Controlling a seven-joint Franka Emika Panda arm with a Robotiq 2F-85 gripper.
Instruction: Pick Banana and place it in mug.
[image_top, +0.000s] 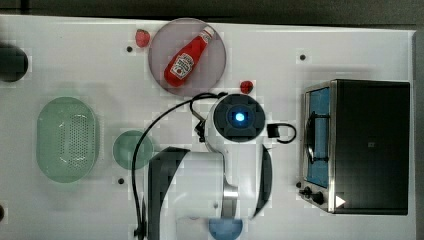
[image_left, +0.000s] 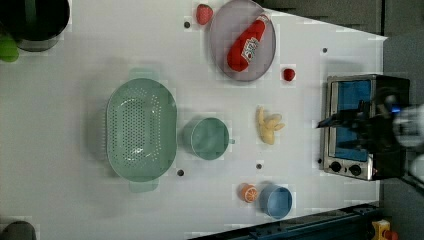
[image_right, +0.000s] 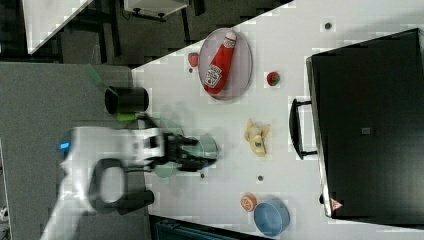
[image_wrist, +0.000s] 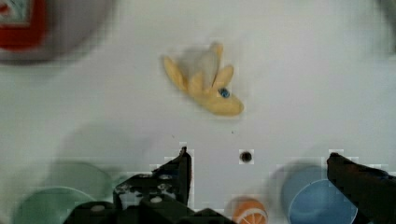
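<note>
While hanging above the white counter with nothing between its dark fingers, spread wide and empty: the gripper. Ahead of the fingertips in the wrist view, well apart and untouched, lying flat on the counter: the banana, half peeled, pale skin flaps splayed out, a small blue sticker on it. Between fingertips and banana: a dark dot on the counter. Close under the gripper in the wrist view, to either side of the fingers: the green mug beside one finger, a blue bowl beside the other, an orange slice between them near the fingers. In the left view, standing between banana and a green colander: the mug, upright, just beside the colander. Farther beyond the banana from the gripper: a grey plate carrying a red ketchup bottle laid on its side, a strawberry near its rim, a small red fruit on the other side. At the counter's end: a toaster oven.
</note>
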